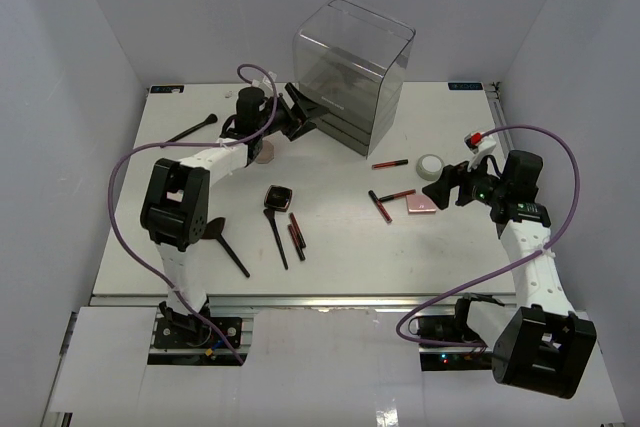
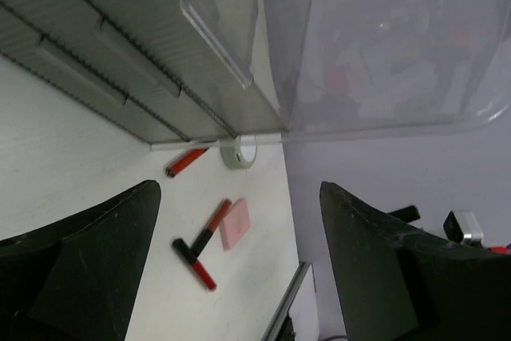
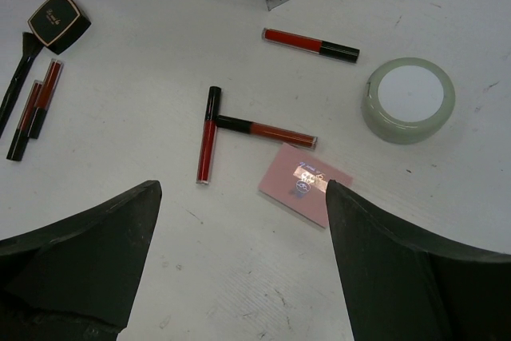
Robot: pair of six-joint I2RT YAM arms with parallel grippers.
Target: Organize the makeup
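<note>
My left gripper (image 1: 299, 115) is open and empty, right in front of the dark drawers (image 2: 120, 61) of the clear box (image 1: 350, 67). My right gripper (image 1: 446, 185) is open and empty, well above the table near the pink square compact (image 3: 304, 184), which also shows in the top view (image 1: 420, 204). The white round jar (image 3: 408, 99) stands beside it. Three red-and-black sticks (image 3: 266, 130) lie near the compact. A black square compact (image 1: 278, 196), two more sticks (image 1: 296, 232) and black brushes (image 1: 275, 237) lie in the middle of the table.
Another brush (image 1: 190, 130) lies at the far left. A round pinkish thing (image 1: 264, 154) sits under the left arm. The clear box stands at the back centre. The table edge (image 1: 300, 297) runs along the front.
</note>
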